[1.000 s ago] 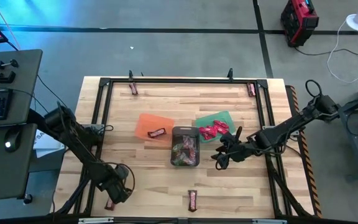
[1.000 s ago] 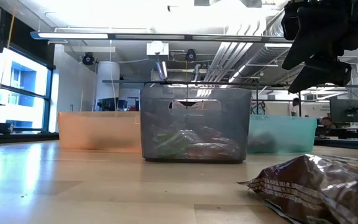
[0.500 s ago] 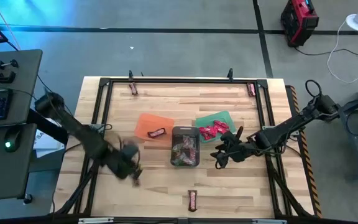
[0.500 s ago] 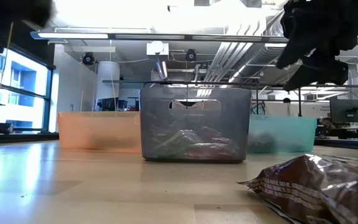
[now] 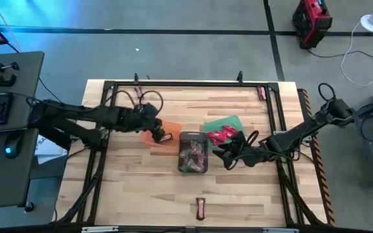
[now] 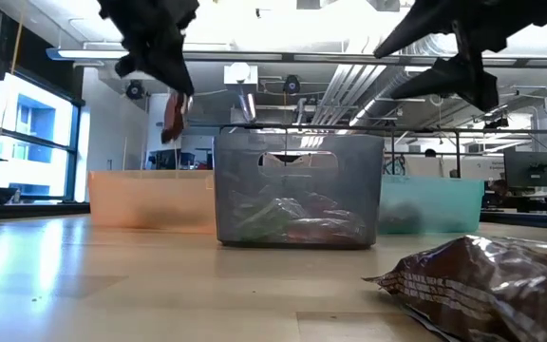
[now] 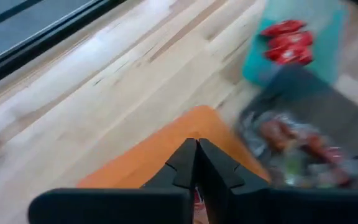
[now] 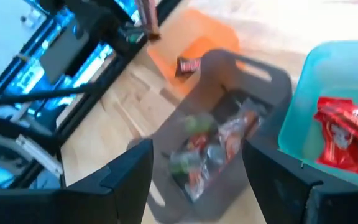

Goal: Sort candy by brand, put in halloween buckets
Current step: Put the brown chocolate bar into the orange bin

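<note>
My left gripper [image 5: 153, 124] hangs over the orange bucket [image 5: 153, 127], fingers clenched on a dark brown bar [image 6: 173, 116] that dangles above the bucket in the low view. My right gripper [image 5: 228, 155] waits just beside the grey bucket [image 5: 193, 138] and the green bucket [image 5: 233, 121], fingers spread, nothing in them.

Progress, judged from how things lie:
- Green bucket has several red-wrapped candies [image 5: 221, 134] in it.
- Grey bucket holds a mixed heap of small pieces [image 8: 211, 149], greenish and reddish wrappers.
- Orange bucket has one brown bar [image 5: 164, 138] lying inside already; the held bar looks like the second for it.
- Still loose on the tabletop [image 5: 238, 194]: a brown bar [image 5: 201, 207] near the front edge, one [image 5: 139, 92] near the far left corner, one [image 5: 261, 93] near the far right corner. In the low view a crinkled brown wrapper [image 6: 482, 280] lies close to the camera, probably that front bar.

So most sorting seems done; I'd guess this drop plus three bars are left.

Labels: the bar in the orange bucket shows a pale patch in the right wrist view, but I can't read it. Red wrappers have white marks, not legible. The close brown wrapper shows fine print along its edge, too small to read. No brand can be made out anywhere.
</note>
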Motion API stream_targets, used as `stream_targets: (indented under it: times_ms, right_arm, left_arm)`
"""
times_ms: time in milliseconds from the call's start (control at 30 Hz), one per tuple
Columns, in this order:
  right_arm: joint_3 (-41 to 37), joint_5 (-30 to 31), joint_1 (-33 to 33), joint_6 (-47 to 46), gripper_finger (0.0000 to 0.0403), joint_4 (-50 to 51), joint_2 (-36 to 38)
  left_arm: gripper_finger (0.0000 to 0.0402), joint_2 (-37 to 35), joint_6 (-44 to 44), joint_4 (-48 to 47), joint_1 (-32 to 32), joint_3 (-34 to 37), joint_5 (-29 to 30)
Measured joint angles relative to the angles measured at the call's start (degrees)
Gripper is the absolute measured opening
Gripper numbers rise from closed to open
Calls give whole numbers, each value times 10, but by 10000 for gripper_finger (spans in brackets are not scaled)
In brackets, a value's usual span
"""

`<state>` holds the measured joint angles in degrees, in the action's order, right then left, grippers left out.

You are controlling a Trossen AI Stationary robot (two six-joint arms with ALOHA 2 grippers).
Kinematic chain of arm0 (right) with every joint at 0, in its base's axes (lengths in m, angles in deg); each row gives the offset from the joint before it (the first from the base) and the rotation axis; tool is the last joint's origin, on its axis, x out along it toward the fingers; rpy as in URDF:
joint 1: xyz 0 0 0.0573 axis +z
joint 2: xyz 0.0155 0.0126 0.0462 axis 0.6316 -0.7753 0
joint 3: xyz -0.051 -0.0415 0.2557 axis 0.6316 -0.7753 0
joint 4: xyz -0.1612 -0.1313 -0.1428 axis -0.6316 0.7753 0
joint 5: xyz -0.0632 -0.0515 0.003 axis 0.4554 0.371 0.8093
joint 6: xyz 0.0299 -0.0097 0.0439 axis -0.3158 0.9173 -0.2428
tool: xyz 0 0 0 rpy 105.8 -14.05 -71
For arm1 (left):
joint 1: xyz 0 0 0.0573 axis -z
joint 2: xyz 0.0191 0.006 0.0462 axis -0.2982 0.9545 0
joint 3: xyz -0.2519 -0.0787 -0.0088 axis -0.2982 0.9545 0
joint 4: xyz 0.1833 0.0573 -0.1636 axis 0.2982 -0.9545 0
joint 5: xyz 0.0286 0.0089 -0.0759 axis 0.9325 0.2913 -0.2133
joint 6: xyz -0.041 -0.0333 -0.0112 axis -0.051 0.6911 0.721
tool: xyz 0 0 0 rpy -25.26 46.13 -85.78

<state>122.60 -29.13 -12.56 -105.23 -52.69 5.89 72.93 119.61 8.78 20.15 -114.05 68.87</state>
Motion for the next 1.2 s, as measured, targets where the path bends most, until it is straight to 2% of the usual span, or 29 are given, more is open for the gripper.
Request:
stream_targets:
  times_ms: [133, 300, 467, 533, 700, 833, 933, 1033, 1133, 1200]
  right_arm:
    - [0, 26, 0, 0, 238, -13, 0]
    - [0, 36, 0, 0, 238, -42, 0]
    - [0, 57, 0, -8, 238, -99, 0]
    - [0, 77, 0, -18, 238, -117, 0]
    - [0, 104, -7, -45, 238, -126, 0]
    - [0, 85, -48, -45, 238, -124, 0]
    - [0, 24, -115, -46, 238, -124, 0]
    - [0, -108, -205, -28, 238, -124, 0]
    - [0, -243, -296, 33, 238, -124, 0]
    - [0, -310, -348, 75, 238, -124, 0]
  left_arm:
    - [32, 18, -26, -12, -43, 0, -32]
    - [97, 36, -41, -13, -65, 0, -74]
    - [158, 20, -54, -20, -87, 0, -129]
    - [176, 2, -76, -41, -100, 0, -125]
    - [206, -32, -87, -106, -169, 1, -37]
    - [219, -34, -86, -50, -275, 34, -61]
    - [221, -13, -50, 9, -357, 70, -96]
    - [221, 22, -10, 45, -425, 94, -107]
    - [221, 67, 17, 77, -482, 95, -124]
    - [221, 100, 37, 88, -510, 91, -151]
